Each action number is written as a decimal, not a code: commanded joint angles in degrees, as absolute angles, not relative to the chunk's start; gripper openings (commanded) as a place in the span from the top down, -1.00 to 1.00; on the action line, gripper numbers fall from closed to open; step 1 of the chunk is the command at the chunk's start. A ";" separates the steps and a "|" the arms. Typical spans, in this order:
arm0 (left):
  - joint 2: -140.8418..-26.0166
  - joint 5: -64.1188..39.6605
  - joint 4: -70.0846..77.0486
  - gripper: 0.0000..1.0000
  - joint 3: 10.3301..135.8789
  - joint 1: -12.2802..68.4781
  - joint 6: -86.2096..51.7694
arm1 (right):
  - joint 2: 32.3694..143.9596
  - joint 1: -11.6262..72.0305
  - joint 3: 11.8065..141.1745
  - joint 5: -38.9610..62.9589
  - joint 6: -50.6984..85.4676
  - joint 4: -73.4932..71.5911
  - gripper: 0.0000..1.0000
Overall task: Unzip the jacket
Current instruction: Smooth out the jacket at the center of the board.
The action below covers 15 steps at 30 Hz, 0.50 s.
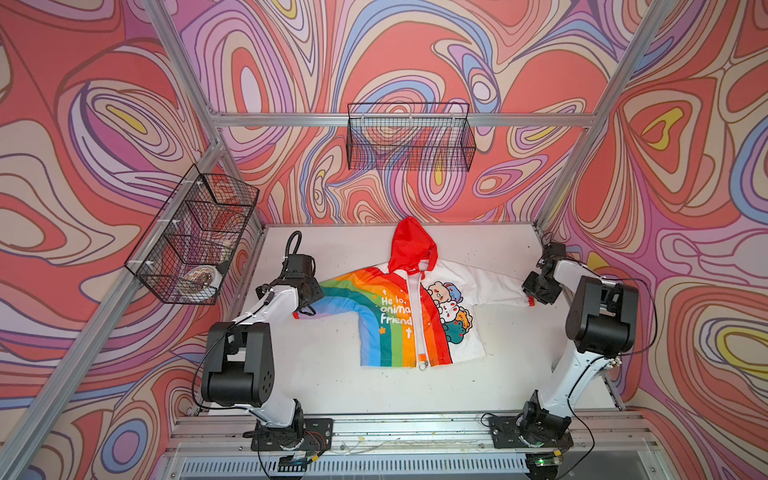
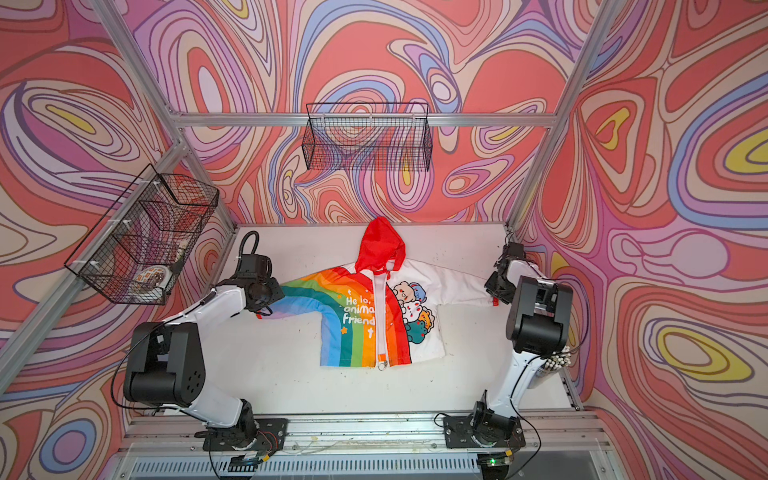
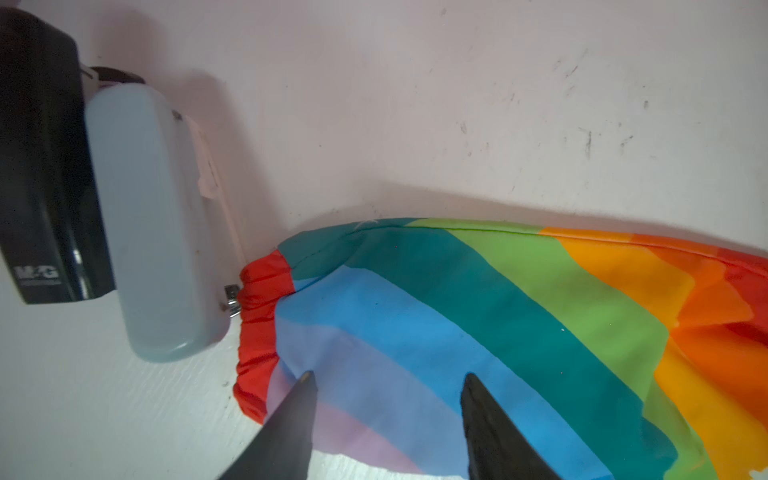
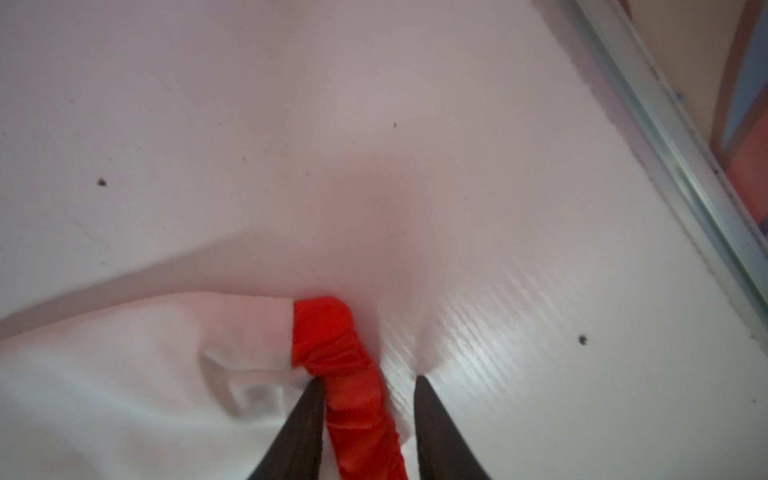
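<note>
The jacket (image 1: 409, 316) (image 2: 374, 320) lies flat on the white table, red hood (image 1: 411, 245) toward the back and both sleeves spread out. Its white zipper (image 1: 417, 316) runs down the front, with the ring pull (image 1: 422, 365) at the bottom hem. My left gripper (image 1: 305, 309) (image 3: 388, 376) is open just above the rainbow sleeve (image 3: 457, 316), near its red cuff (image 3: 259, 324). My right gripper (image 1: 536, 291) (image 4: 369, 380) is open at the end of the white sleeve (image 4: 145, 365). The red cuff (image 4: 345, 365) lies loose between its fingers.
A pale blue case (image 3: 158, 224) and a black block (image 3: 41, 166) lie on the table right beside the rainbow sleeve's cuff. Wire baskets hang on the left wall (image 1: 195, 237) and the back wall (image 1: 409, 137). An aluminium rail (image 4: 681, 137) borders the table near the right gripper.
</note>
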State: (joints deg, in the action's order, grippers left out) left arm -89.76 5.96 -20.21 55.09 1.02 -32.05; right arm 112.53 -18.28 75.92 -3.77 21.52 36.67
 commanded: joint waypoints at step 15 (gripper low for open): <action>-90.87 6.24 -23.38 -0.22 53.34 -3.20 -33.68 | 115.31 -19.37 76.16 -0.53 21.24 36.60 0.80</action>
State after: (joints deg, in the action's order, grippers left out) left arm -89.60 6.39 -21.80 53.74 -2.74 -33.26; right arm 113.27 -18.96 76.62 -0.71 21.23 36.03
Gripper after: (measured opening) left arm 0.622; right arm 0.110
